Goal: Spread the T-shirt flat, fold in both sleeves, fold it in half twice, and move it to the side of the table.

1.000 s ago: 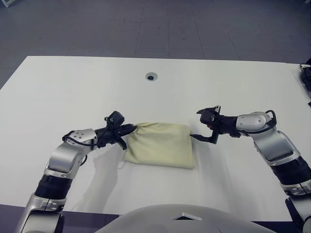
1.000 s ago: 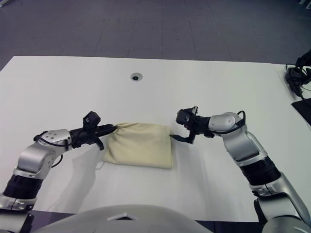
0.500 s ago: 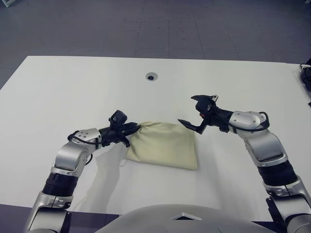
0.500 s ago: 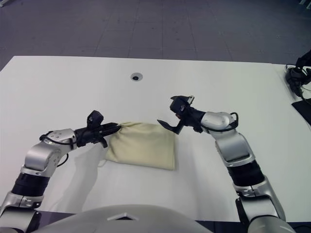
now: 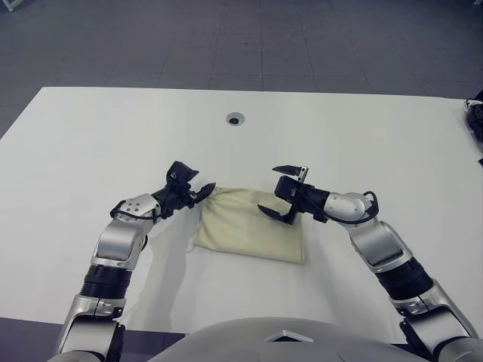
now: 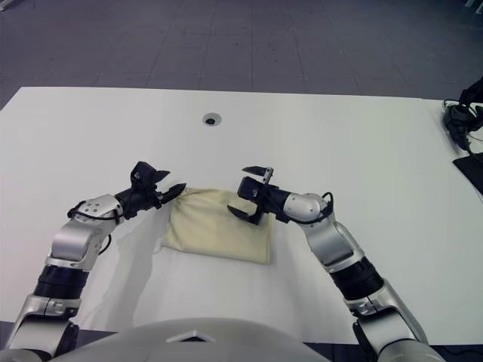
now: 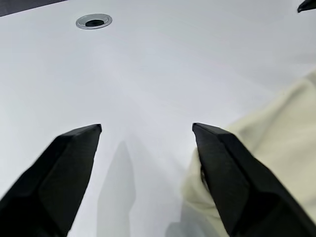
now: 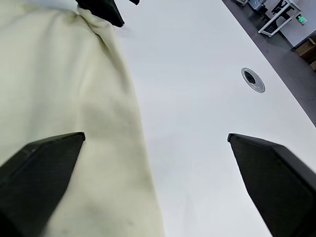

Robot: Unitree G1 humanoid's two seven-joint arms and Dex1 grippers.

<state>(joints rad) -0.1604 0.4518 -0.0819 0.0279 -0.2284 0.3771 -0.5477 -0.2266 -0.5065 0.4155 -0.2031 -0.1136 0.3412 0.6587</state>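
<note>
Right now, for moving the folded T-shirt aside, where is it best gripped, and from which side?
Probably the bunched far-left corner of the T-shirt, approached low from the robot's left, where the open left gripper is. There the cloth gathers into a raised point; elsewhere it lies flat.

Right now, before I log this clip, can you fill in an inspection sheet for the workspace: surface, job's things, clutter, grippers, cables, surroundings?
Surface: white table with a round grommet hole toward its far side.
Job's things: pale yellow T-shirt, folded into a compact bundle, lying near the table's middle front; not at the side.
Clutter: dark flat item at the table's right edge.
Grippers: left gripper open at the T-shirt's far left corner, nothing between its fingers; right gripper open above the T-shirt's far right part.
Cables: dark cable bundle at the right edge.
Surroundings: grey tiled floor beyond the table.
</note>
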